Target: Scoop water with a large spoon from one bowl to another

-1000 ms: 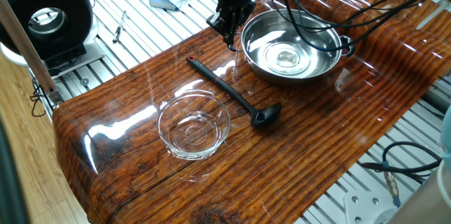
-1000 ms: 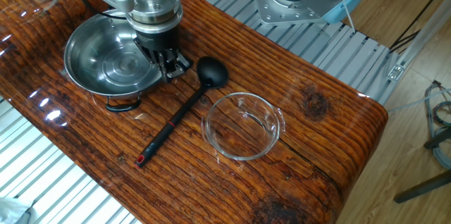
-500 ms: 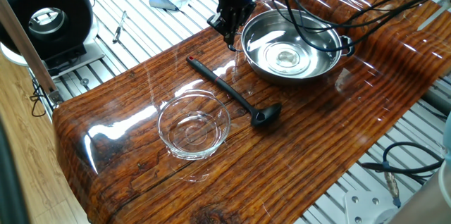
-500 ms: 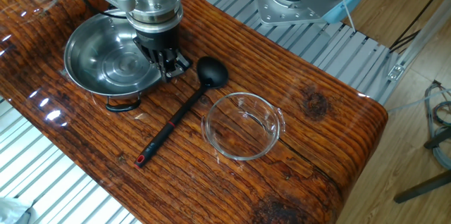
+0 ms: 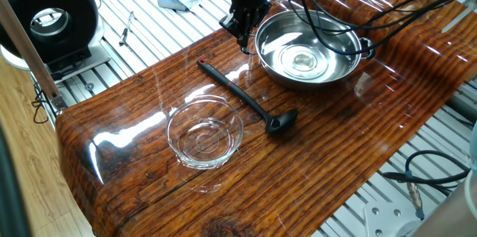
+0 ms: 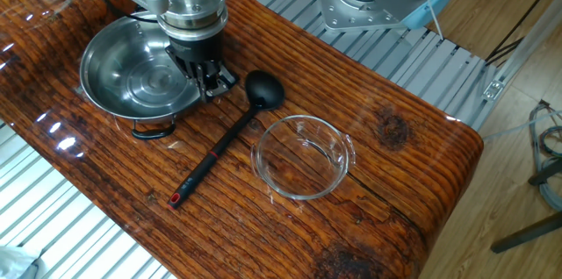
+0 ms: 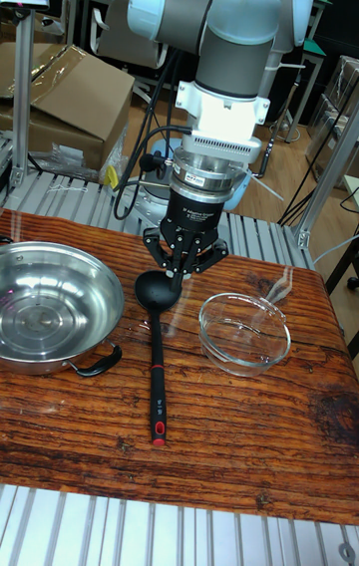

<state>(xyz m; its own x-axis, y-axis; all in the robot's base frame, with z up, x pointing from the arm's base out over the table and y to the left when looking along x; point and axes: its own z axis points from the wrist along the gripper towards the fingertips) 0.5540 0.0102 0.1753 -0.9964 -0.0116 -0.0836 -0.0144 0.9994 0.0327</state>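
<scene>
While the ladle (image 6: 226, 139) lies flat on the wooden table (image 6: 395, 130), the claw (image 6: 213, 85) hangs above the tabletop between the steel bowl (image 6: 132, 77) and the ladle's scoop, gripping nothing. Its fingers (image 7: 180, 265) point downward and converge to a close tip; whether a small gap remains between them cannot be told. In the tall view the tip sits just above and behind the scoop, apart from it. In one fixed view the claw (image 5: 243, 28) stands at the table's far edge, just beside the steel bowl's rim.

The ladle's scoop lies nearest the claw, and its thin handle runs away toward the opposite long edge of the table, ending in a red tip. The steel bowl (image 5: 309, 47) sits to one side of the ladle, holding a shiny pool of water (image 5: 302, 59); one black side handle faces the ladle's handle. The glass bowl (image 6: 303, 156) rests on the ladle's other side, near the scoop but not touching it.

Bare wood stretches beyond the glass bowl toward the table's short end. Black cables (image 5: 350, 13) drape over the steel bowl's far side.
</scene>
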